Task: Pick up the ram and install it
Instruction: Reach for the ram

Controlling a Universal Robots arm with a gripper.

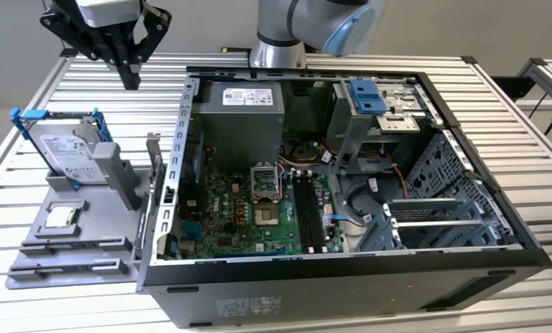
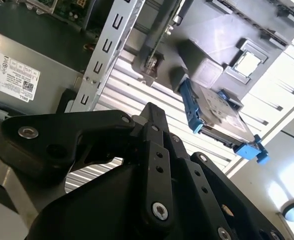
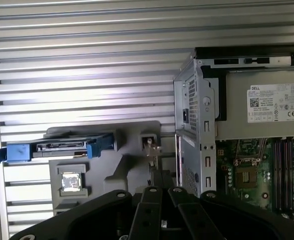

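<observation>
At the first step: the pick-up. Nothing in the tool point(image 1: 128, 80), pinched shut, up high behind the gray tray point(image 1: 35, 267) in the exterior view. Looks like the ram point(image 1: 153, 158): a thin stick lying lengthwise in one of the two long holders at the tray's front. Not yet in the black slots point(image 1: 306, 208) past the tray. Calls for opening wide, lining up straight over the stick's top, and a soft pinch.

At the exterior view's upper left, your gripper point(image 1: 129, 78) is showing black links point(image 1: 93, 32) under a pale grey block point(image 1: 109, 10). At top centre, the arm point(image 1: 278, 31) is wearing silver-grey casing and a light blue joint cap point(image 1: 356, 30). In the second wrist view, silver screws point(image 2: 160, 211) are dotting the links.
</observation>
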